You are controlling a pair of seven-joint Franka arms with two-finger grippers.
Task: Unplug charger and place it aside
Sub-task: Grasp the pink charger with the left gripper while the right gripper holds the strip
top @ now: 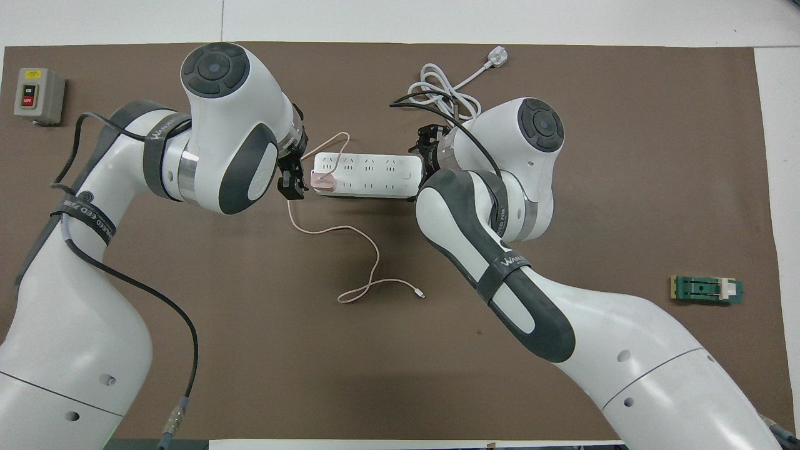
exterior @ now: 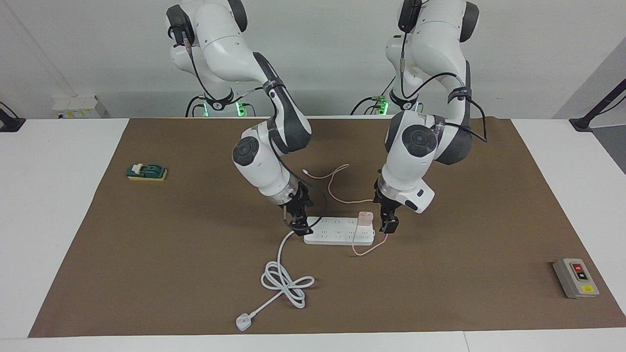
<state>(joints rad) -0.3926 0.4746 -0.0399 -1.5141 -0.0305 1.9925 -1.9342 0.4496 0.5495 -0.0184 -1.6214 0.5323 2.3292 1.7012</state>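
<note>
Brown mat on white counter [exterior: 58,205]. Charger [exterior: 365,218] plugged into power strip [exterior: 332,233] at its left-arm end, cable trailing toward the robots. Left gripper [exterior: 389,222] at charger's 3 o'clock in facing view, fingers spread. Right gripper [exterior: 299,221] at strip's other end, finger state unclear.

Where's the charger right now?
The charger is plugged into the power strip at its left-arm end, mid-mat. The left gripper is right beside it.
</note>
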